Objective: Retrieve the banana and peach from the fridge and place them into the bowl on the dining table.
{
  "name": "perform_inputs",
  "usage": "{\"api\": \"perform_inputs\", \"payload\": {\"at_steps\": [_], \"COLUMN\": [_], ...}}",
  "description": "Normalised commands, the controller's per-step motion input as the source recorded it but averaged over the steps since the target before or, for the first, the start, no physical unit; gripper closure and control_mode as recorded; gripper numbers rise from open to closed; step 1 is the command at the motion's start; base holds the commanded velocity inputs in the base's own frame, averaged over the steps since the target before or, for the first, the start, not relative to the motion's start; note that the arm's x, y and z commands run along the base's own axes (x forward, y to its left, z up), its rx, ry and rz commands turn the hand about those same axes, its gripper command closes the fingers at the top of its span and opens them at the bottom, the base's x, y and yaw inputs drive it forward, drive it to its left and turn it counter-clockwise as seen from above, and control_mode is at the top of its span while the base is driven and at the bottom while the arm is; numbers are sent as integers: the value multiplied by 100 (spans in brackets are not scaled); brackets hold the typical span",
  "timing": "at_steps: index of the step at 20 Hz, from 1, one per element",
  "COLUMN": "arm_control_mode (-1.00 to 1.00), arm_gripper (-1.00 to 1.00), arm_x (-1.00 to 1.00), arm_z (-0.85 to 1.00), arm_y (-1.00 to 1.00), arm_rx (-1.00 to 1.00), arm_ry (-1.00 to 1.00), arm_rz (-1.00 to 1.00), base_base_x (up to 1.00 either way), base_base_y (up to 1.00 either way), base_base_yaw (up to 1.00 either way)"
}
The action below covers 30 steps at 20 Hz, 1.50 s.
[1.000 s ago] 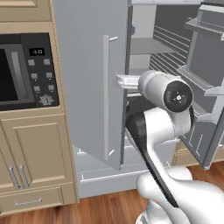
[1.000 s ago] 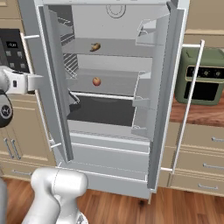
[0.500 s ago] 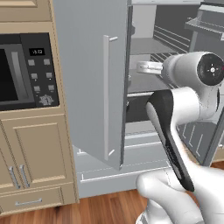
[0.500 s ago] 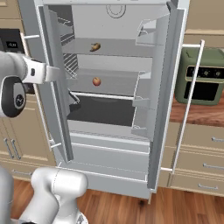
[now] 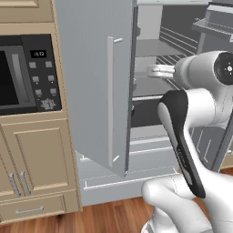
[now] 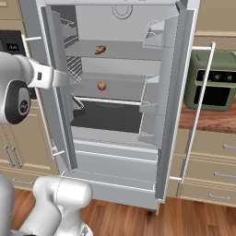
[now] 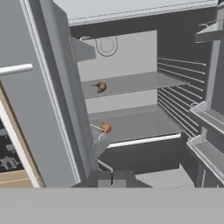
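Note:
The fridge (image 6: 115, 166) stands with both upper doors swung open. On its upper shelf lies the dark banana (image 6: 100, 49), and the hand view shows the banana (image 7: 101, 87) too. One shelf lower sits the orange-red peach (image 6: 102, 85), which the hand view places near the shelf's front edge (image 7: 106, 127). My gripper (image 6: 69, 79) is shut and holds nothing. It hovers just inside the open left door (image 5: 91, 91), at the peach shelf's height and well short of the fruit. Its tips (image 7: 111, 177) point into the fridge. The bowl and dining table are out of view.
A black built-in oven (image 5: 22, 75) sits in tan cabinets left of the fridge. An olive toaster oven (image 6: 214, 85) stands on the counter to the right. The right door (image 6: 173, 92) carries bins and a long handle (image 6: 203, 92). A dark drawer lies below the peach shelf.
My arm has swung from the left door's edge rightward into the fridge opening. The gripper has stayed shut, and the fruit has not moved.

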Motion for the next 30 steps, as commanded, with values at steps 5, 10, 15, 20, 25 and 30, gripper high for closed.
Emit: {"api": "perform_inputs", "payload": {"at_steps": [5,10,15,20,25,30], "arm_control_mode": [-100,-100,-100,-100,-100,-100], "arm_gripper": [100,100,100,100,100,100], "arm_x": [0,0,1,5,9,18], "arm_z": [-2,-1,0,0,-3,0], "arm_y": [-4,-1,-7,-27,-38,-15], "arm_rx": [2,19,30,31,34,33], "arm_ry": [3,-2,-10,-8,-1,2], "arm_rz": [0,0,-4,-12,-10,-2], "base_base_x": [0,0,0,0,0,0], "base_base_y": [0,0,0,0,0,0], "base_base_yaw": [0,0,0,0,0,0]}}
